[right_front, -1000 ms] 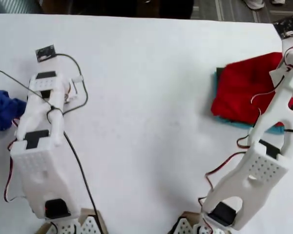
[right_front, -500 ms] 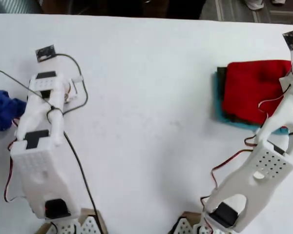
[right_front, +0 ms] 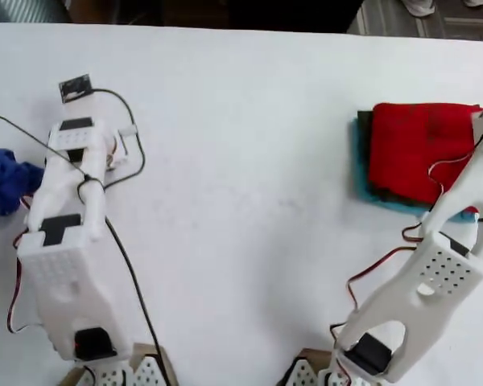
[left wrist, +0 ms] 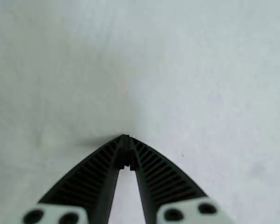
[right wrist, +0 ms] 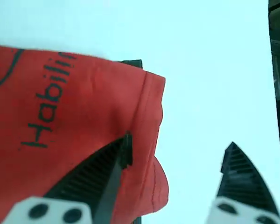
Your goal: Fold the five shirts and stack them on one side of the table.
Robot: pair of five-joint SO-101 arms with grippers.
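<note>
On the white table [right_front: 241, 161], right side, the red shirt [right_front: 419, 149] sits offset on the teal shirt [right_front: 359, 178], teal still showing along the left and bottom edges, so its stacking isn't done. Crumpled blue shirt [right_front: 4, 181] waits unfolded at the left edge. Right gripper [right wrist: 179, 142] gapes over the red hem, released; left gripper [left wrist: 125, 140] closed, empty, over bare table.
</note>
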